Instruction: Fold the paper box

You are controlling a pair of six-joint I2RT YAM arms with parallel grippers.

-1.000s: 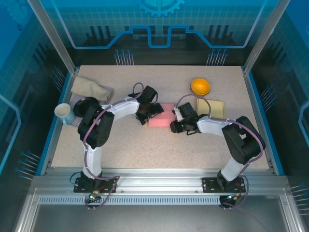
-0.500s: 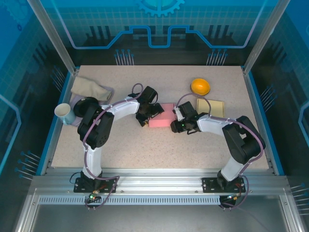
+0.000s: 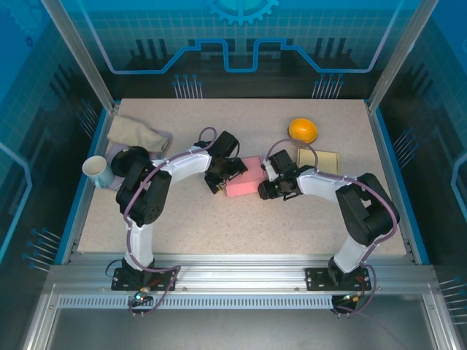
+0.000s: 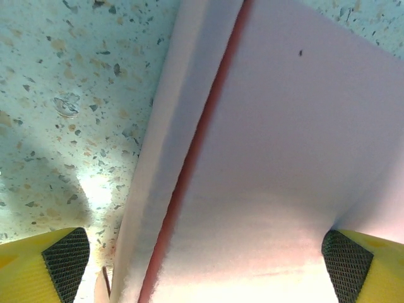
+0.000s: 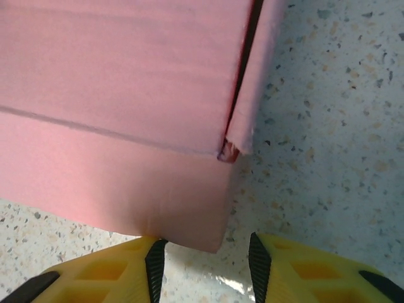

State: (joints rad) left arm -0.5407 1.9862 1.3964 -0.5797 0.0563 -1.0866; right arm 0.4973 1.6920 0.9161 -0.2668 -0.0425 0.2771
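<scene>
Both hands have opened more. Left hand (image 4: 205, 262) is wide open over the folded pink box (image 4: 284, 158); right hand (image 5: 205, 257), half open, sits at its corner, holding nothing.

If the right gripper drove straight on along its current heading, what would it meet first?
The pink paper box. In the right wrist view its near corner sits just ahead of the right gripper, between the parted jaws, so that corner likely comes first; the gap is hard to judge.

pink box (image 4: 284, 158) cropped at frame edges, right fingers (image 5: 303, 271) cut off below
</scene>
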